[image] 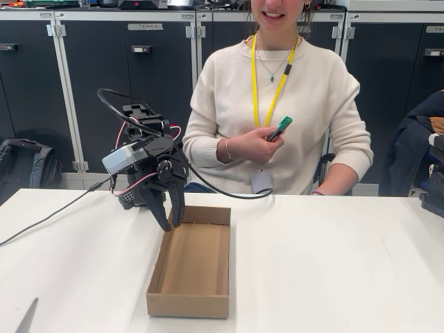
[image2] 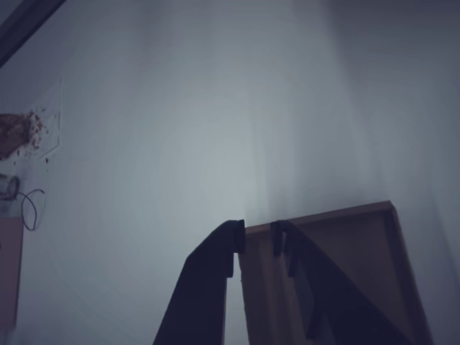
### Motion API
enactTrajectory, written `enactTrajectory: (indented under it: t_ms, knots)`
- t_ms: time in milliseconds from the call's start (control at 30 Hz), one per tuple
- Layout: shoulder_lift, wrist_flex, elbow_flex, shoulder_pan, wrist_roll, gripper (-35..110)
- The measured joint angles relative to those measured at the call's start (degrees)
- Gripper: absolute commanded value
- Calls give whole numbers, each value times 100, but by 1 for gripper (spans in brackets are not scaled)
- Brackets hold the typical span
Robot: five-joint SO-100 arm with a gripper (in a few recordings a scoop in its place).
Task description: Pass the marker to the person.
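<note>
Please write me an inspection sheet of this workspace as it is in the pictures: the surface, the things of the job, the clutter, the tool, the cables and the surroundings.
Surface: white table, bare around the box.
Job's things: marker with teal-green cap, held in the hand of the person seated behind the table.
Clutter: open cardboard box, nothing seen inside; a grey pointed object at the lower left edge, not identifiable.
Tool: tool points down at the box's far left corner, slightly open, holding nothing; the wrist view shows a gap between the fingertips.
Cables: black cable across the table on the left; another loops above the arm.
Surroundings: dark cabinets behind; a backpack on the floor, left.
</note>
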Motion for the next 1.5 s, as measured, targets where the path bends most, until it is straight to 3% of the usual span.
enactTrajectory:
  t_ms: [1500]
  knots:
    - [62, 0, 35, 0, 0, 9]
